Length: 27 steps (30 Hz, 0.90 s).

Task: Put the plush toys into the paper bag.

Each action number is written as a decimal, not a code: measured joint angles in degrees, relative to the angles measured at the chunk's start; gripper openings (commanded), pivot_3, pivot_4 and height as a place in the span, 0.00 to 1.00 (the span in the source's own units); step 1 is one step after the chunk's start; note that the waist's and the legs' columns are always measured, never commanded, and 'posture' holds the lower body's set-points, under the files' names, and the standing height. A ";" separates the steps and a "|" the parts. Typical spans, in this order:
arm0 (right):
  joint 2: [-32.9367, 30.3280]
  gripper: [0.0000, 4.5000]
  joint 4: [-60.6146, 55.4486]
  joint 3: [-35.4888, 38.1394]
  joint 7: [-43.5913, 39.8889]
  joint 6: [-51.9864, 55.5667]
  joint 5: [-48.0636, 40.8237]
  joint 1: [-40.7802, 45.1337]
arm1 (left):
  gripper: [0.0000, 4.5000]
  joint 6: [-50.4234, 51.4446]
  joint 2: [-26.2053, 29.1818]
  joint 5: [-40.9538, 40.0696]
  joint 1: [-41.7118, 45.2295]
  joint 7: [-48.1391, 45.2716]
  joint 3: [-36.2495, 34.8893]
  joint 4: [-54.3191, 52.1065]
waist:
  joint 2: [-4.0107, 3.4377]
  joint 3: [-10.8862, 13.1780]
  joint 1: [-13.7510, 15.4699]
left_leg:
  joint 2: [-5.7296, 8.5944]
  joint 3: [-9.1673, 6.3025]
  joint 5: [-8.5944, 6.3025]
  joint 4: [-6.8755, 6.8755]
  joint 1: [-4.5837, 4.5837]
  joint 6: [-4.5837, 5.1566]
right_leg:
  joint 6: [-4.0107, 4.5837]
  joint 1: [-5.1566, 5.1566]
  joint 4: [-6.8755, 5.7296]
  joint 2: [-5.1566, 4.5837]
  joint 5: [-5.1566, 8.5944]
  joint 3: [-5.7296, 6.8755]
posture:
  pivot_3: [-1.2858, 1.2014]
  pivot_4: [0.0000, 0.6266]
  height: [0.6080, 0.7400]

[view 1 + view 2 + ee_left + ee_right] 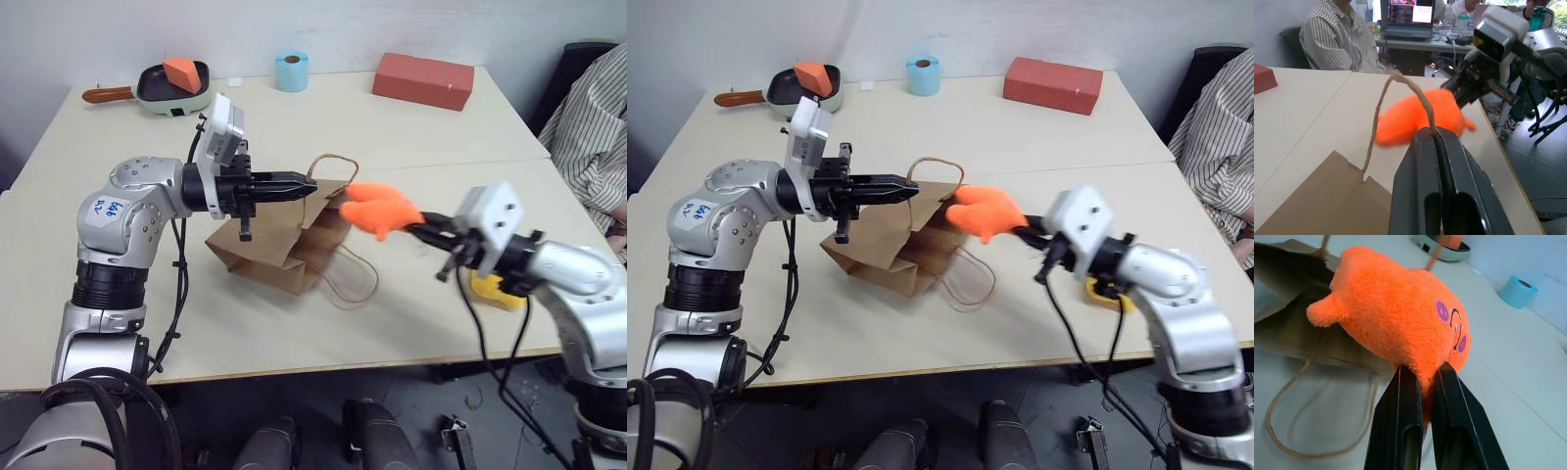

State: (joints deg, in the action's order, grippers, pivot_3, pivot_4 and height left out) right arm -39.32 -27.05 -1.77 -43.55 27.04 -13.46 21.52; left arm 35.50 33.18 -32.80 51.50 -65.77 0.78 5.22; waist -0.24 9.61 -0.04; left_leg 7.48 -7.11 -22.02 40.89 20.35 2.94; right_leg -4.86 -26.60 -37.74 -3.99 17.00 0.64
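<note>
The brown paper bag [279, 250] lies slumped on the table's middle, its mouth facing right. My left gripper [312, 186] is shut on one cord handle [1382, 103] and holds it lifted above the bag. The orange plush toy [382, 209] hangs in the air just right of the bag's mouth, with my right gripper [423, 227] shut on its lower edge; its face shows in the right wrist view [1396, 318]. The yellow plush toy [495, 292] lies on the table near the front right edge, partly hidden behind my right arm.
At the table's back stand a red-brown box [423, 79], a blue tape roll [291, 70] and a small pan [157, 93] holding an orange wedge [181, 70]. A person in a striped shirt [593, 117] sits at the right edge.
</note>
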 measured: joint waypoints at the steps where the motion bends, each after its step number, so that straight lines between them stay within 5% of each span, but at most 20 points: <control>1: -0.01 0.01 1.10 -3.63 0.48 -1.98 3.53 1.01 | 0.00 0.00 -0.27 0.01 0.16 -0.06 0.05 0.01 | 0.00 0.00 0.00 | 0.00 0.00 0.00 -0.01 0.00 0.00 | 0.00 0.00 -0.01 0.00 0.00 0.01 | 0.52 0.24 1.00; 12: 8.51 0.01 18.13 -19.32 3.11 -13.31 21.79 19.84 | 0.00 0.03 -1.47 0.02 1.50 -0.15 0.14 0.20 | 0.01 0.00 -0.37 | -0.02 -0.04 0.00 0.01 0.02 0.00 | 0.00 -0.05 -0.01 0.01 0.00 0.11 | 0.52 0.24 1.00; 24: 29.21 0.01 40.80 -23.03 3.59 -13.46 21.05 23.91 | 0.00 -0.04 -2.06 0.41 1.56 -0.12 0.25 0.46 | 0.00 0.00 -1.83 | -0.01 -0.15 0.00 0.06 0.01 0.00 | 0.01 -0.06 -0.10 0.01 0.00 0.25 | 0.52 0.24 1.00; 27: 31.83 0.20 46.18 -20.29 5.15 -14.38 19.81 25.52 | 0.00 -0.04 -2.05 0.64 1.56 -0.09 0.25 0.52 | 0.00 0.00 -2.07 | -0.03 -0.15 0.01 0.07 0.00 -0.01 | 0.03 -0.08 -0.11 0.01 0.01 0.30 | 0.52 0.24 1.00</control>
State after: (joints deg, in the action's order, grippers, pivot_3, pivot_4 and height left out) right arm -7.49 19.14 -22.06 -38.40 12.65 6.35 47.04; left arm 35.46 31.14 -32.16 53.05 -65.86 1.03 5.75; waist -0.24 9.61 -2.12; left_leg 7.45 -7.26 -22.02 40.95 20.34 2.93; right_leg -4.84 -26.68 -37.85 -3.98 17.01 0.94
